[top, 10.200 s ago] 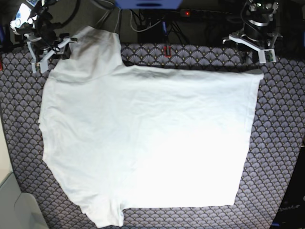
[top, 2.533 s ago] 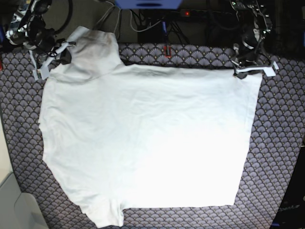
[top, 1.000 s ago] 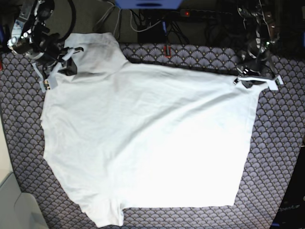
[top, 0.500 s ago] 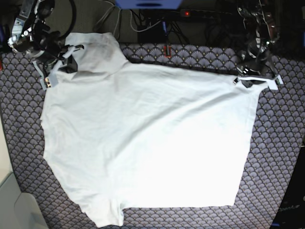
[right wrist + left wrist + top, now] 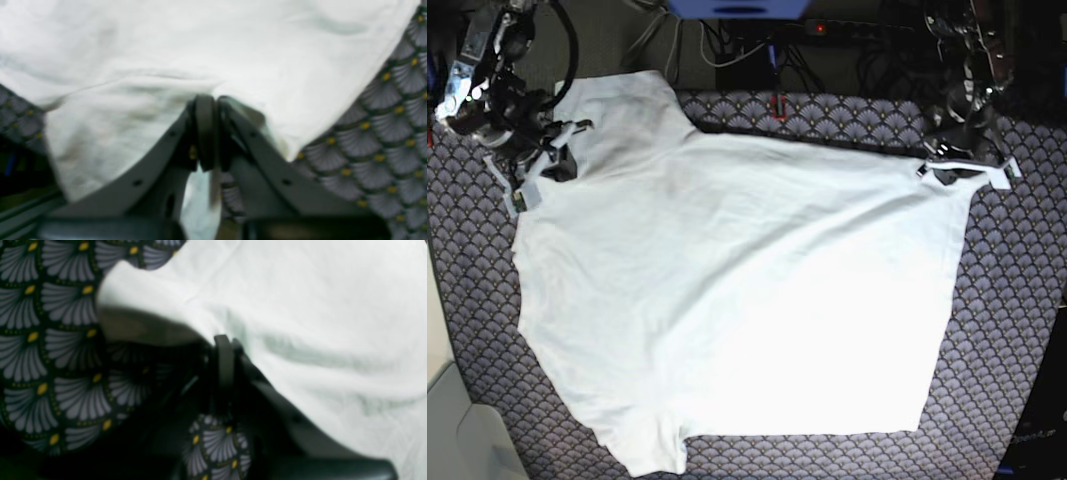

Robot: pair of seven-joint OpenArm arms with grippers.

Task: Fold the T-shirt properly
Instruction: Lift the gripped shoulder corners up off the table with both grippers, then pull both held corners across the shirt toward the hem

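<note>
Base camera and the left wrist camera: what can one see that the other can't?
Only the base view shows the whole T-shirt, both arms and the cables behind. Only the left wrist view shows, close up, the left gripper with its fingers shut on a raised shirt edge. Both show white cloth on the patterned surface.

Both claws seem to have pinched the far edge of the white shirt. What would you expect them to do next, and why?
Probably lift that far edge together and carry it toward the near edge. The left gripper is shut on one far corner of the T-shirt, the right gripper on the shoulder, and the shirt lies spread flat on the patterned cloth, unfolded.
</note>
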